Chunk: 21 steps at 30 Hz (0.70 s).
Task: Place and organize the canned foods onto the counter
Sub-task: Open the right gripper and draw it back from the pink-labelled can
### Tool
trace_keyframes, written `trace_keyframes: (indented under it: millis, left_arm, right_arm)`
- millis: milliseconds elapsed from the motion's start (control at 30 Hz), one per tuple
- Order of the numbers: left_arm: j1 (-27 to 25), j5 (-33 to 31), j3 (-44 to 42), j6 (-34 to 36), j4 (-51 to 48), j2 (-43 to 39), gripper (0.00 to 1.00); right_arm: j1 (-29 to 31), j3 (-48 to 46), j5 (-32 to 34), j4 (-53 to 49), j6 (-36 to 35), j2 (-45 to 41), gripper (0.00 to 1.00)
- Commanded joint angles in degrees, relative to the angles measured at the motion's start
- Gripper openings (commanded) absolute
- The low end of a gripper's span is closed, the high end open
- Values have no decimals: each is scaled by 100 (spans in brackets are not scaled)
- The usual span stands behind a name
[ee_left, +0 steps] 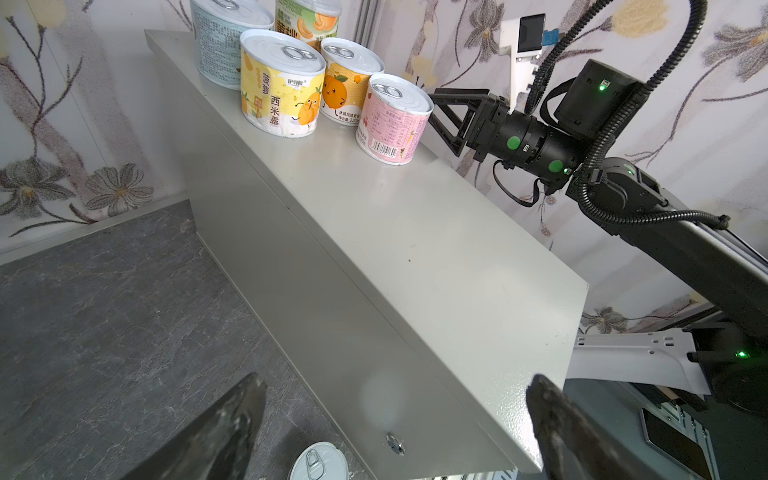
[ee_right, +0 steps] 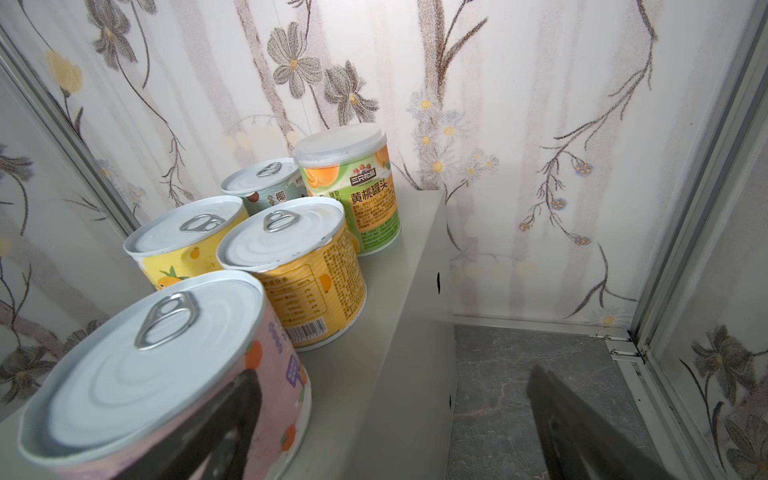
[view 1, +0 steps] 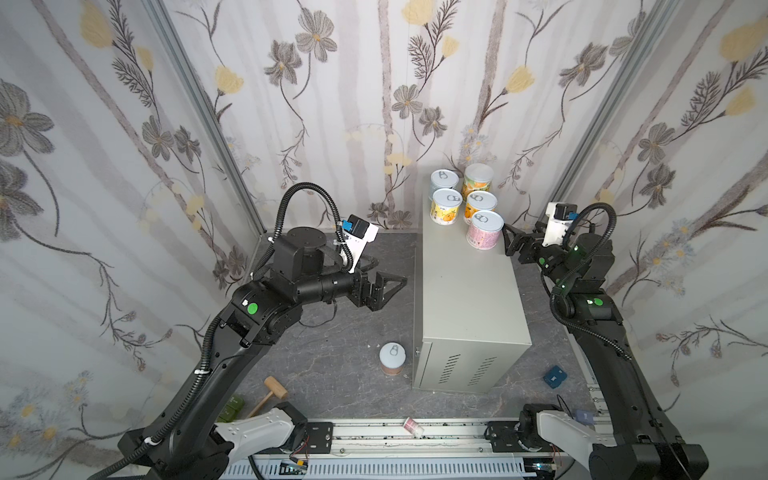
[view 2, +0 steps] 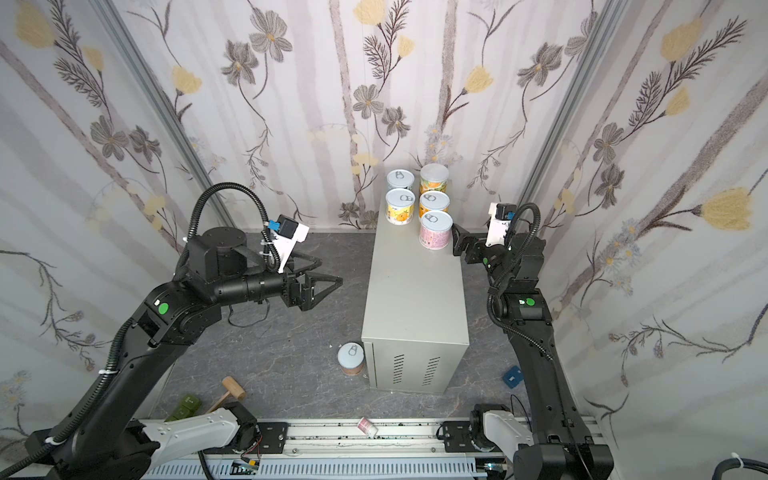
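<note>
L hand: jaws spread wide, empty, over the floor left of the worktop. Own wrist view shows only two blurred fingertips, cut off by frame edge.
R hand: jaws spread wide, nothing held. Tips just beside pink can at worktop's right edge; touching or not, can't tell. In own wrist view one finger overlaps the can, the other is over the floor.
Worktop: light grey metal cabinet top, vent slots on near face.
Cans on worktop: five, upright, bunched at far end. Back pair: pale-blue can, taller green-label can w/ plastic cap. In front: yellow can, orange can. Pink can nearest, right side.
Hidden: in both top views the orange can's label is mostly behind the pink can.
Sixth can: upright on floor, just beside cabinet's near-left corner. Label colour hard to make out from above. L wrist view shows part of lid only, cut by frame edge.
Green blocks: on floor, partly hidden by L arm, wooden mallet next to them.
</note>
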Motion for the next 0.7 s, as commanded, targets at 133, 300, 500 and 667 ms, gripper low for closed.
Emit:
trace_keyframes:
  millis: [133, 300, 500, 667]
  left_arm:
    - [1, 33, 80, 29, 83, 4, 100]
    - [3, 37, 80, 40, 83, 5, 100]
    - [1, 59, 106, 36, 98, 24, 100]
    - [2, 62, 97, 32, 90, 15, 100]
  right_arm:
    - [-1, 28, -30, 187, -70, 36, 100]
    - [0, 24, -30, 193, -80, 27, 100]
    - [32, 28, -14, 168, -80, 10, 100]
    - [26, 24, 52, 148, -93, 0, 100]
